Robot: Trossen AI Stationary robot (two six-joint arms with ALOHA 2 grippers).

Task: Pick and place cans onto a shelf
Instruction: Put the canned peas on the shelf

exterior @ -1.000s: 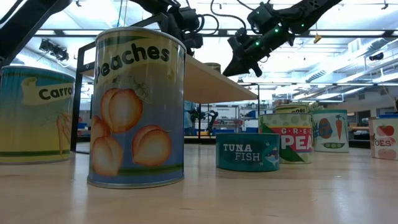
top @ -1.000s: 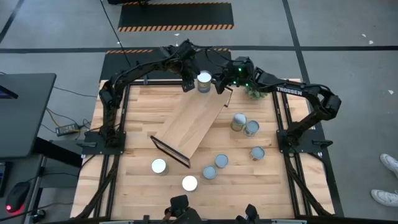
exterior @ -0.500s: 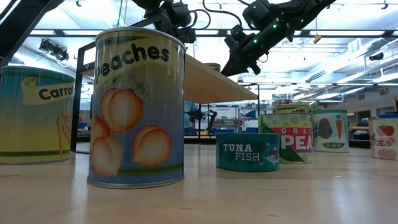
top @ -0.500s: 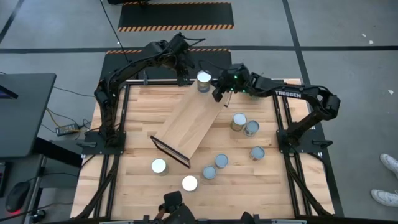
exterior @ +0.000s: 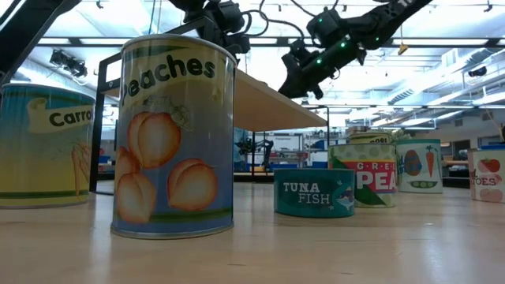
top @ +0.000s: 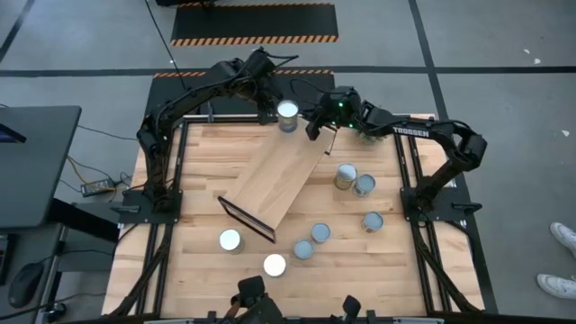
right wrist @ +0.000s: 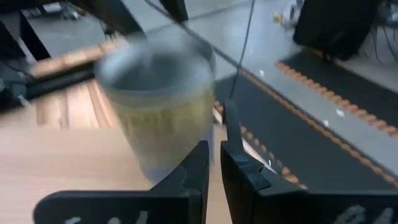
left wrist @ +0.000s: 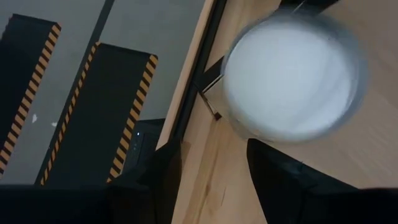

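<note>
A white-topped can [top: 287, 114] with a yellowish side [right wrist: 158, 106] stands upright on the far end of the light-wood shelf [top: 274, 180]. The shelf lies slantwise across the table on its black frame ends. My right gripper [top: 314, 129] is shut, right beside the can on its right. My left gripper [top: 267, 105] is open, above and to the far left of the can, which shows beyond its fingers [left wrist: 292, 81]. Several more cans stand on the tabletop, among them two [top: 346, 175] [top: 364, 185] to the right of the shelf. My right gripper has its shut fingertips [right wrist: 200, 152] against the lower side wall of the can [right wrist: 171, 155], on the side that faces the table's right. The fingers come from the right, slanting slightly down. The can stands upright on the shelf's far end.
Three cans [top: 372, 221] [top: 319, 233] [top: 303, 249] stand near the shelf's near right. Two white-topped ones [top: 230, 240] [top: 274, 265] stand near the front edge. A small green plant [top: 366, 131] sits behind my right arm. In the low view the peaches can [exterior: 173, 134] fills the foreground.
My left gripper has drawn back from the can, up and toward the table's far left. My right gripper has moved in on the can from the right. The can has slid a little toward the left on the shelf's far end and stays upright.
</note>
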